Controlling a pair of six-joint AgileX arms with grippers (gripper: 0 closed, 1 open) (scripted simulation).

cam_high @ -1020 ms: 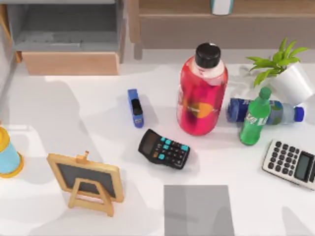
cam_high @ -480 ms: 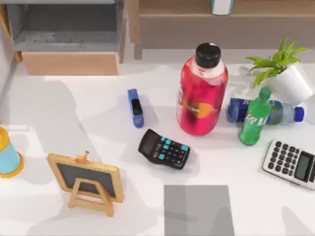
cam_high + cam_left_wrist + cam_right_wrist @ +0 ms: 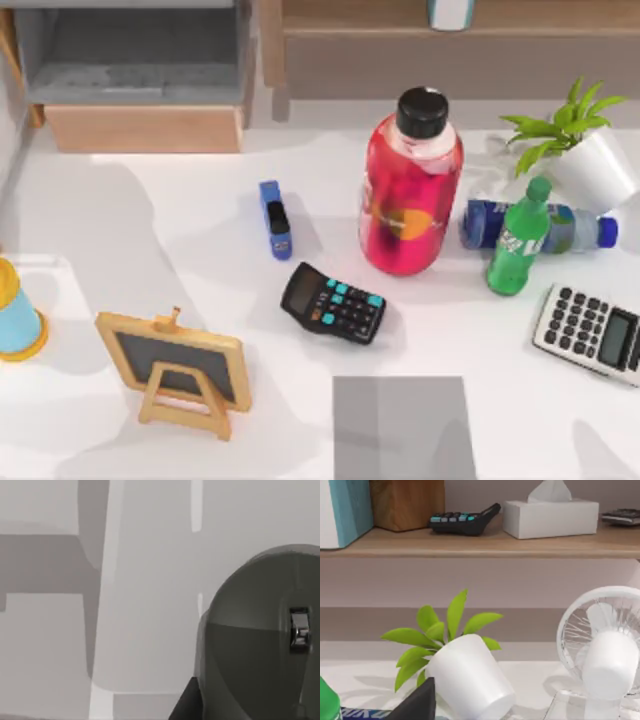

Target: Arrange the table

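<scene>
The table point(image 3: 180, 240) spans the top view, carrying a red bottle point(image 3: 410, 190) at centre, black calculator point(image 3: 333, 303) and grey mat point(image 3: 400, 425) in front, potted plant point(image 3: 585, 150) at right. State of either gripper: cannot tell.

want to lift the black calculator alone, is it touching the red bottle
Apart. In the top view the black calculator lies nearer the front edge than the red bottle, with a strip of bare white table between them.
</scene>
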